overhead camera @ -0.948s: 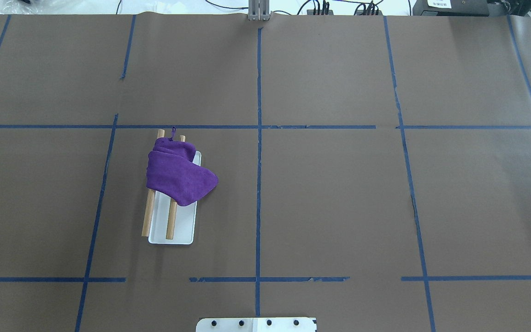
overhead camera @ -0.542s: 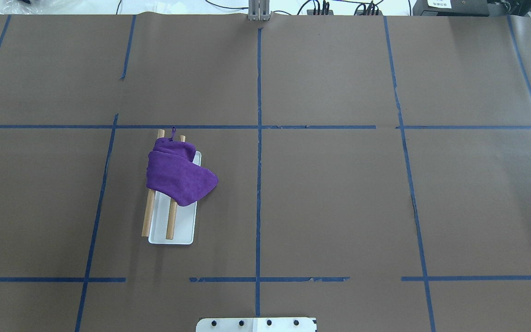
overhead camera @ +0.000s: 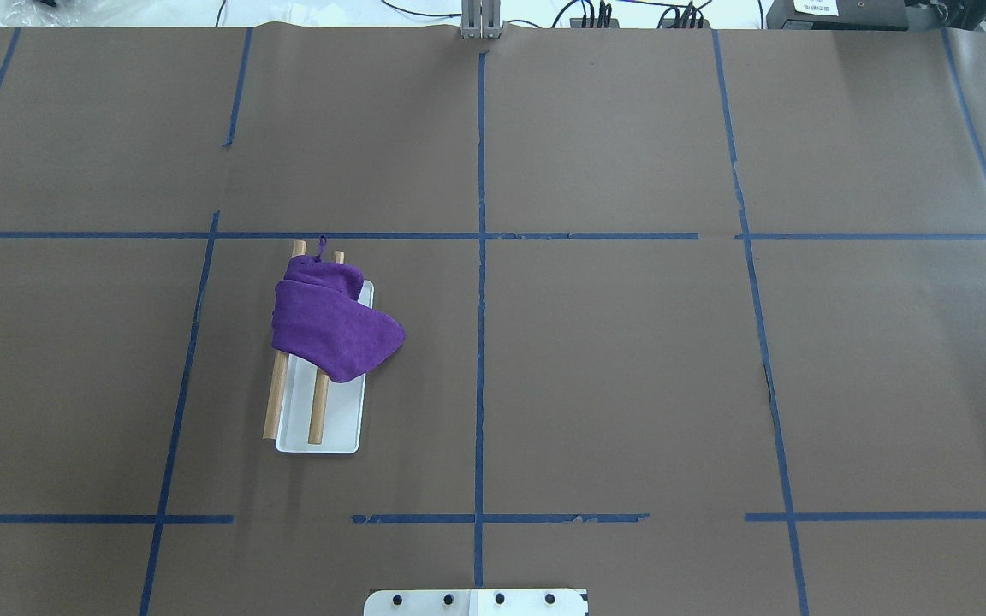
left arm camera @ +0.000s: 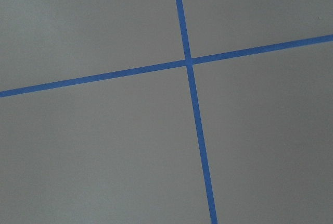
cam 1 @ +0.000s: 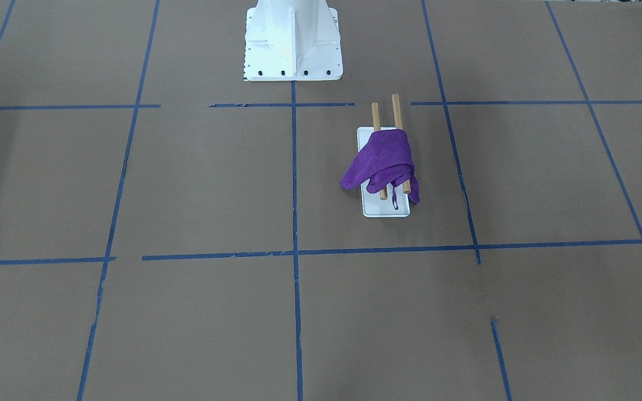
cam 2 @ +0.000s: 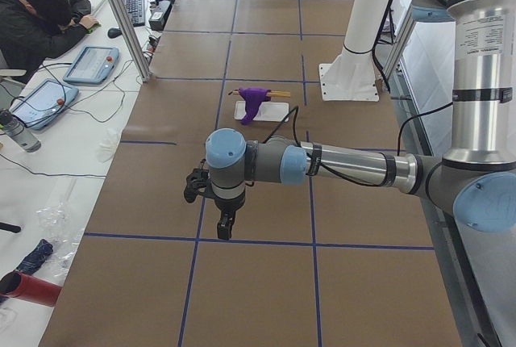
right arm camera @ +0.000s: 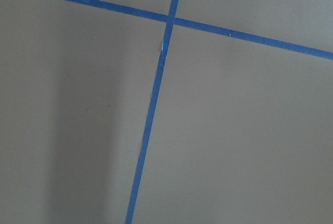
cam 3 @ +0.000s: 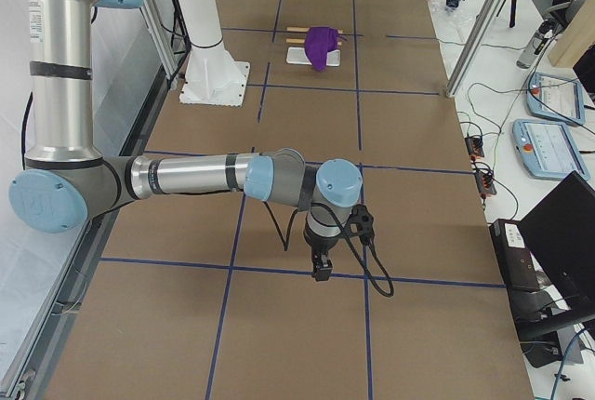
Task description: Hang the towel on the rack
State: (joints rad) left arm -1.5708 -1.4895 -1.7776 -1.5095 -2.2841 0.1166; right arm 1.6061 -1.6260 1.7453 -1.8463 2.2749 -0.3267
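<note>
A purple towel [overhead camera: 330, 329] lies draped over the far part of the rack [overhead camera: 318, 411], two wooden dowels above a white base plate [overhead camera: 341, 423]. One corner of the towel hangs off toward the table's middle. The towel [cam 1: 379, 161] and rack [cam 1: 395, 111] also show in the front view. My left gripper [cam 2: 224, 226] hangs over the table's left end, far from the rack; it shows only in the left side view and I cannot tell if it is open. My right gripper [cam 3: 322, 270] hangs over the right end, likewise unclear.
The white robot pedestal [cam 1: 293, 44] stands at the table's near edge. Blue tape lines [overhead camera: 480, 257] grid the brown table. A seated person [cam 2: 40, 16] and tablets [cam 2: 90, 64] are beyond the far side.
</note>
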